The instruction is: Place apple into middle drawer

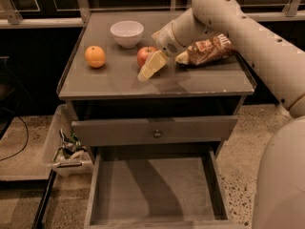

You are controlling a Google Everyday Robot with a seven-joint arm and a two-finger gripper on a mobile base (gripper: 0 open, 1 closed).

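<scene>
Apple sits on the bench top, about mid-width and a bit toward the far side, so it's not in the drawer yet. The gripper is right at it, angled down to the near-left from the wrist, with its pale yellow end lying against the apple's near-right side as far as anyone can see. The gripper is open and doesn't have hold of the apple.

Room-wise, the orange is left of the apple, well apart from it and close to the bench's left edge. The white bowl is farther back, near the far edge. The snack bag lies just right of the wrist, under the arm, which reaches in from the right. A wide strip of bench top runs from the apple to the near edge.

Just under the bench top is the drawer front with a knob, shut. Below it the middle drawer is pulled out toward the near side, flat grey floor showing, with low walls left and right. A pale bin stands on the ground near its left wall. The robot body crowds the near-right corner, just beside the right wall.
</scene>
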